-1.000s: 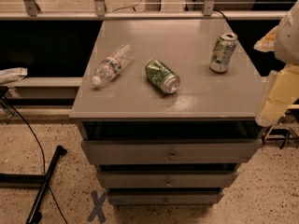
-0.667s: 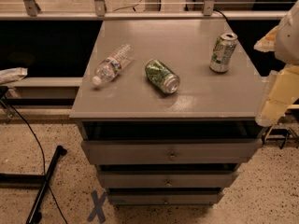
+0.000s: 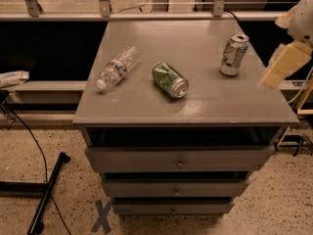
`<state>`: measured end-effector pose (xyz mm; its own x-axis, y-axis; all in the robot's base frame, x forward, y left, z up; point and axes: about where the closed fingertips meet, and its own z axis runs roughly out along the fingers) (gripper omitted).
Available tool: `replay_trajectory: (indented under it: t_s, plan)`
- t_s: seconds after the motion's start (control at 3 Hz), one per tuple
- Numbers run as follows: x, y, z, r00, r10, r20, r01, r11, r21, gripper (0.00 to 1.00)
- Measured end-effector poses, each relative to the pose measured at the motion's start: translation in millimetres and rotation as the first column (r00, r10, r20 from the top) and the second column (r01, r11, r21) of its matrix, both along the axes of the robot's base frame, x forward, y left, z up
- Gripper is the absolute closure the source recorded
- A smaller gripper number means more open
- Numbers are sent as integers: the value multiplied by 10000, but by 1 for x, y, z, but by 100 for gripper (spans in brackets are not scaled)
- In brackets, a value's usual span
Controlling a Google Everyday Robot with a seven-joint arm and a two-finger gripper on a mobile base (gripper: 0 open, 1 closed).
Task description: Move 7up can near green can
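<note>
Standing 7up can (image 3: pixel 233 55): upright on the grey drawer cabinet (image 3: pixel 195 33), well to the right of the green can (image 3: pixel 170 80) and slightly farther back; we see the two apart.
Green can: on its side, one silver end turned front-right.
Gripper (image 3: pixel 284 65): off the cabinet's right edge, far right of the green can, beyond the 7up can and not touching it; fully open.
Water bottle (image 3: pixel 116 68): clear plastic, on its side near the green can's left, white cap front-left.
Blue X (image 3: pixel 102 217): on the speckled floor, below-left of the green can.
</note>
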<state>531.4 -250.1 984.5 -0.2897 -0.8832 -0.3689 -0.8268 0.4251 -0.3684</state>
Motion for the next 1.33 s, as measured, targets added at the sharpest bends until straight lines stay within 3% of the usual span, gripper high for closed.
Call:
replay_trajectory:
  t_s: [0.33,0.67,1.0,1.33]
  plan:
    - [47,-21,1,9910,-894,995,761,9886,1302,0]
    - [109,-28,5,9595,-1845,2127,1188,9502,2880,0]
    - [163,-33,-2,9232,-2767,2666,1502,8985,4124,0]
    - [195,-39,-16,9027,-3468,2547,1817,8438,5049,0]
